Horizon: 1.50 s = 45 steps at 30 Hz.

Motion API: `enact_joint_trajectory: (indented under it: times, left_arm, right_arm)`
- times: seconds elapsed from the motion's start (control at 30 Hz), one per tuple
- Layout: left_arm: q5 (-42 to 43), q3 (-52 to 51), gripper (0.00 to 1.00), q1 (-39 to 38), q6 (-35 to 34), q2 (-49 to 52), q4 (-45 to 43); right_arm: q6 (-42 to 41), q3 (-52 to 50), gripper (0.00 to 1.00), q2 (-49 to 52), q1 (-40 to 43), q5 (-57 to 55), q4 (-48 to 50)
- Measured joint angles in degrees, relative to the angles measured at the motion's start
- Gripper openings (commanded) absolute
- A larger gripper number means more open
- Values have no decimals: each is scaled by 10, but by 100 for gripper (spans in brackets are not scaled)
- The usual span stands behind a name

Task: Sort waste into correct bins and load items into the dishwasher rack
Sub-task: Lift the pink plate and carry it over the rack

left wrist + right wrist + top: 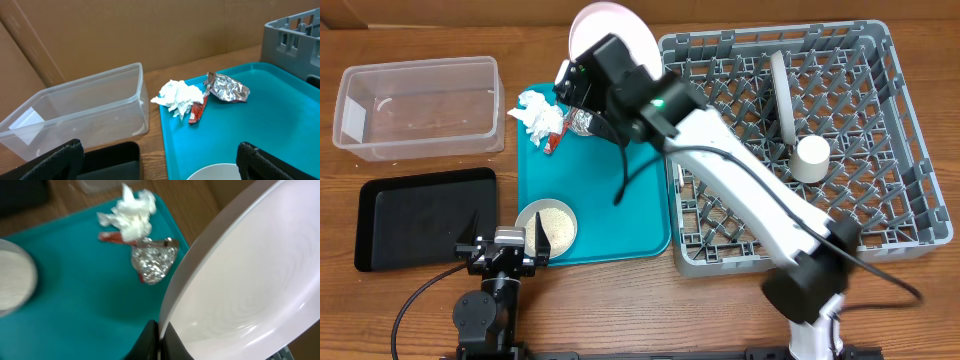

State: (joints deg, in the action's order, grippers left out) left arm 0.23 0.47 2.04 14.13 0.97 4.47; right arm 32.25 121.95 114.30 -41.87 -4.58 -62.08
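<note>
The right claw [160,338] is clamped on the rim of the white plate [240,280], which is held tilted just left of the dishwasher rack [772,40], hollow face toward the wrist. Being round, it has no long axis. Loading is judged in hand: the plate must be carried over the rack, stood on edge and lowered between pegs. The left claw [507,240] is spread apart.

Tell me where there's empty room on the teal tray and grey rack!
Teal tray: bare middle, between the crumpled white napkin with silver foil wrapper at the far end and the small pale bowl of rice in front. Grey pegged dishwasher rack: right half free, beyond the upright pale plate and white cup. Crowded: tray's far corner.
</note>
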Motion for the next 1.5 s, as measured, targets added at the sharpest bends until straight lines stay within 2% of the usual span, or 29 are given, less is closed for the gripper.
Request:
enact_joint_trajectory:
  times: [0.17, 0.27, 0.5, 0.7, 0.93, 1.23, 1.5]
  left_arm:
    - [0, 0, 100, 0, 0, 0, 0]
    - [0, 0, 100, 0, 0, 0, 0]
    - [0, 0, 100, 0, 0, 0, 0]
    - [0, 0, 100, 0, 0, 0, 0]
    - [0, 0, 100, 0, 0, 0, 0]
    - [0, 0, 100, 0, 0, 0, 0]
    - [0, 0, 100, 0, 0, 0, 0]
  right_arm:
    - [-14, 5, 4, -92, 30, 99, -55]
    - [-14, 12, 4, -122, 79, 172, -106]
    - [35, 14, 4, -112, 228, 340, -229]
    - [92, 14, 4, -106, 334, 413, -267]
    - [153, -42, 4, -106, 395, 462, -262]
    - [182, -163, 4, -106, 419, 479, -172]
    - [207, -222, 4, -106, 455, 479, -125]
